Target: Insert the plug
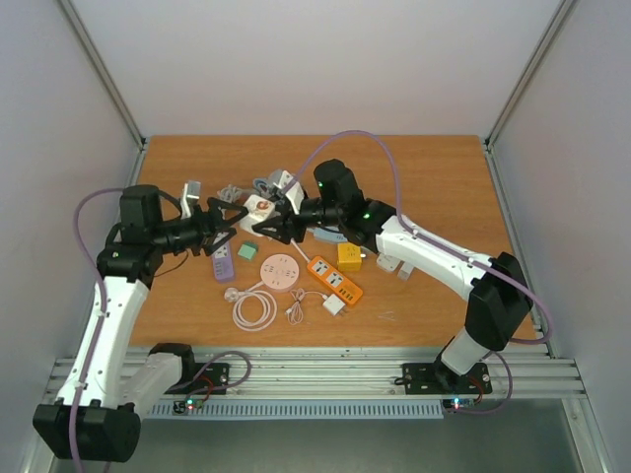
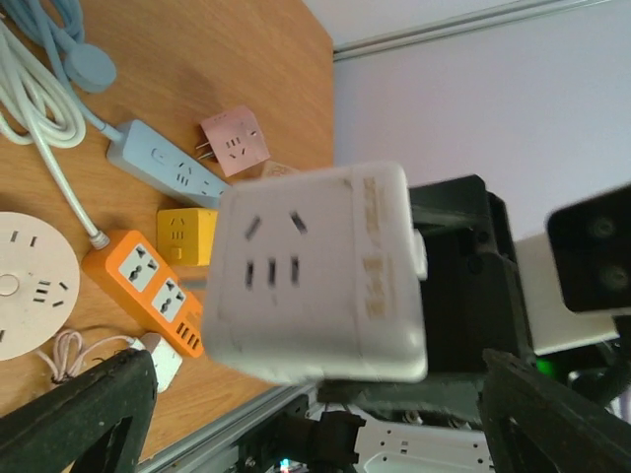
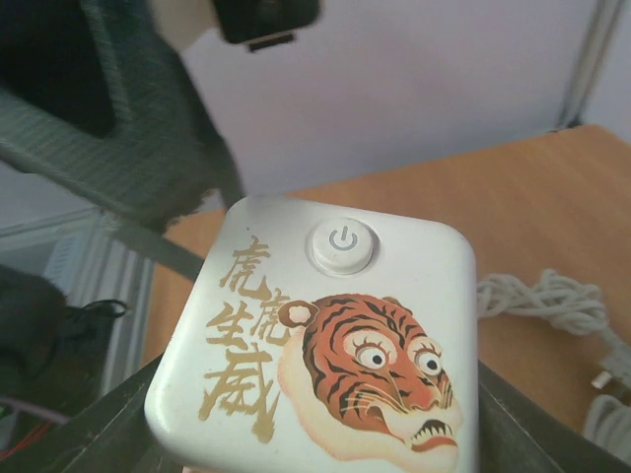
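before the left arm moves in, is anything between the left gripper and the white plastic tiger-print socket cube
Nothing visible. The white plastic tiger-print socket cube hangs in the air straight ahead of the open left gripper, clamped from the far side by the right gripper.

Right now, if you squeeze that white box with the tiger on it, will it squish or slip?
Probably no squish: the tiger socket cube looks like hard plastic with firm rounded corners. Its smooth faces might slip a little in a loose pinch. It likely won't roll, since its sides are flat and boxy.
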Action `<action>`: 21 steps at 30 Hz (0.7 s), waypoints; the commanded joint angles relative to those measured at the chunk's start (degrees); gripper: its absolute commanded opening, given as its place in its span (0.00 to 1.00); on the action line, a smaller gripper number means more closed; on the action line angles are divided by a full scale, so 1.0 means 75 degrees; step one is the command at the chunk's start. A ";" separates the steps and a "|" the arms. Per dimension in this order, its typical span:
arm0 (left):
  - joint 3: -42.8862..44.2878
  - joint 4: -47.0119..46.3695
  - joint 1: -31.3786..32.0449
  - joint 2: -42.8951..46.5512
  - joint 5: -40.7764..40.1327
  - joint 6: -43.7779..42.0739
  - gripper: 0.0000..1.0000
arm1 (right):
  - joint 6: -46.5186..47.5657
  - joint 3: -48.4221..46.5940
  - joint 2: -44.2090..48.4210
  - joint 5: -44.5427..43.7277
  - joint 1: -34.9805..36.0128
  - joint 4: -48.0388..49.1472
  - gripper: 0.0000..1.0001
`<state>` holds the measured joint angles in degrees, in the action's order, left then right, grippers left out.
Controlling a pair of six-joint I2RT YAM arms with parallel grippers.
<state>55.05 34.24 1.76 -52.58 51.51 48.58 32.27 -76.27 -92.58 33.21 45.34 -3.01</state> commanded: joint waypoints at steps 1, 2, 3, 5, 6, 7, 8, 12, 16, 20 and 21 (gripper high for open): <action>0.0466 0.0858 -0.0059 -0.0312 -0.0059 -0.1028 0.90 | 0.1219 -0.0729 -0.0111 0.1063 0.0038 -0.0901 0.38; 0.0521 0.0942 -0.0059 -0.0365 -0.0113 -0.1225 0.91 | 0.1344 -0.0838 -0.0168 0.1160 0.0040 -0.1072 0.38; 0.0588 0.1036 -0.0059 -0.0407 -0.0205 -0.1350 0.91 | 0.1460 -0.0942 -0.0232 0.1287 0.0040 -0.1222 0.38; 0.0692 0.1198 -0.0059 -0.0457 -0.0359 -0.1625 0.90 | 0.1700 -0.1149 -0.0376 0.1689 0.0045 -0.1449 0.37; 0.0668 0.1155 -0.0060 -0.0465 -0.0315 -0.1684 0.90 | 0.1769 -0.1215 -0.0451 0.1847 0.0048 -0.1465 0.37; 0.0621 0.1079 -0.0059 -0.0460 -0.0227 -0.1606 0.89 | 0.1823 -0.1270 -0.0526 0.1977 0.0042 -0.1453 0.37; 0.0504 0.0945 -0.0065 -0.0455 -0.0086 -0.1509 0.89 | 0.1895 -0.1339 -0.0616 0.2120 0.0048 -0.1472 0.37; 0.0259 0.0541 -0.0059 -0.0405 0.0351 -0.0890 0.77 | 0.2102 -0.1628 -0.0961 0.2437 0.0047 -0.1525 0.37; 0.0220 0.0652 -0.0059 -0.0342 0.0206 -0.0750 0.65 | 0.2084 -0.1671 -0.1092 0.2458 0.0039 -0.1256 0.37; 0.0073 0.0501 -0.0059 -0.0338 0.0274 -0.0628 0.56 | 0.2084 -0.1719 -0.1138 0.2277 0.0048 -0.1228 0.42; 0.0015 0.0422 -0.0059 -0.0327 0.0298 -0.0565 0.55 | 0.2075 -0.1719 -0.1156 0.2240 0.0051 -0.1245 0.43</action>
<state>56.55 40.51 1.13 -55.83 51.51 43.13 46.81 -86.80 -100.57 49.12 45.36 -14.44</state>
